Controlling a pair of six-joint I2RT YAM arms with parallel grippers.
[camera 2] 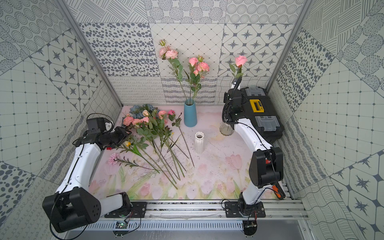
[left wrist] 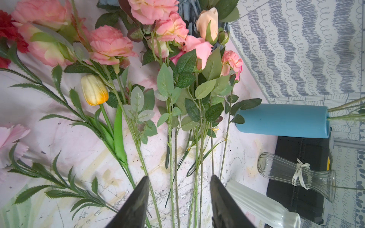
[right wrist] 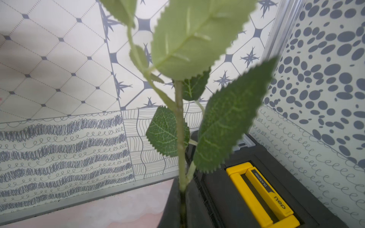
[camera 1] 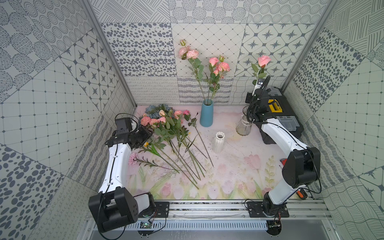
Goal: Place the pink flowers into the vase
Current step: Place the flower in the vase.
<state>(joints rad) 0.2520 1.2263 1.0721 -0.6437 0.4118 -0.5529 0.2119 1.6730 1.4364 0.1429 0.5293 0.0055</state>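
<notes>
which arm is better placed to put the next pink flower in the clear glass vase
Right. Its end effector is shut on a pink rose, held upright off the table, its stem in the clear glass vase. The left end effector is open above the stems, gripping nothing.

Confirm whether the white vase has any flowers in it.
No, the white vase stands empty, its dark mouth open, with no stem in it.
</notes>
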